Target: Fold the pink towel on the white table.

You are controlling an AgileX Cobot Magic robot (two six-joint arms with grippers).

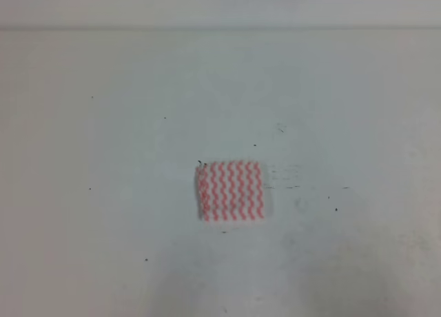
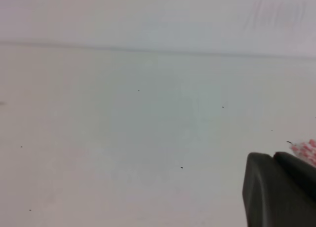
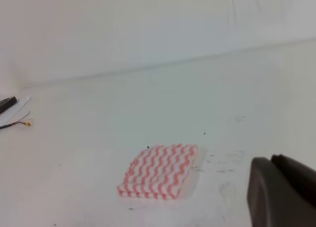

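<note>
The pink towel (image 1: 231, 191) lies flat near the middle of the white table (image 1: 103, 158), folded into a small, thick, nearly square stack. The right wrist view shows it (image 3: 160, 177) as layered, ahead and to the left of a dark finger (image 3: 281, 192) of my right gripper. In the left wrist view only a corner of it (image 2: 307, 149) peeks past a dark finger (image 2: 279, 192) of my left gripper. Neither gripper touches the towel. Neither gripper shows in the high view, and the jaws' gap is hidden in both wrist views.
A dark object with a thin wire and a white sheet (image 3: 11, 108) lies at the far left of the right wrist view. The table's far edge (image 1: 220, 29) meets a pale wall. Small dark specks and scuffs (image 1: 289, 182) lie right of the towel.
</note>
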